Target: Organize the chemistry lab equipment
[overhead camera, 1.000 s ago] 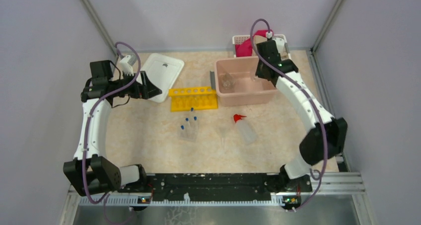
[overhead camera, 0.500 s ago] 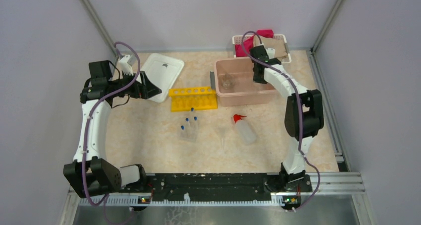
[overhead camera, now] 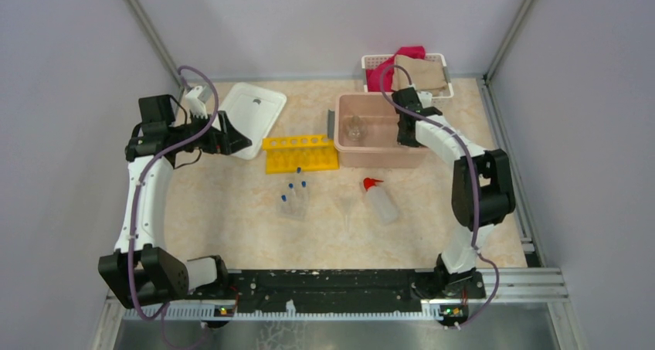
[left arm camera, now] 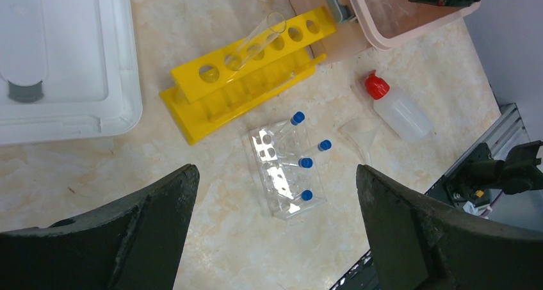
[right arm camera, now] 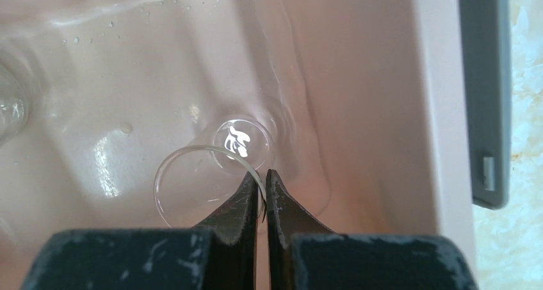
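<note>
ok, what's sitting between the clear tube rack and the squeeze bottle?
The clear funnel lies between the clear tube rack and the squeeze bottle, nearer the bottle. The left wrist view shows it best.

I note bright, even overhead light in all three views, with short, soft shadows. Glare spots mark the wet pink tub (right arm camera: 358, 59) and the clear glass vessel (right arm camera: 240, 139). The left gripper (left arm camera: 275, 168) looks dark and soft-focused.

Blue-capped tubes (left arm camera: 307, 162): four
Tube racks: two, a yellow rack (left arm camera: 211, 114) and a clear rack (left arm camera: 285, 197)
Uncapped tube (left arm camera: 259, 37): one
Squeeze bottle (left arm camera: 397, 111): one
Funnel (left arm camera: 362, 133): one
Glass vessels (right arm camera: 240, 139): two
Pink tub (overhead camera: 382, 155): one
White lid (left arm camera: 70, 59): one
</note>
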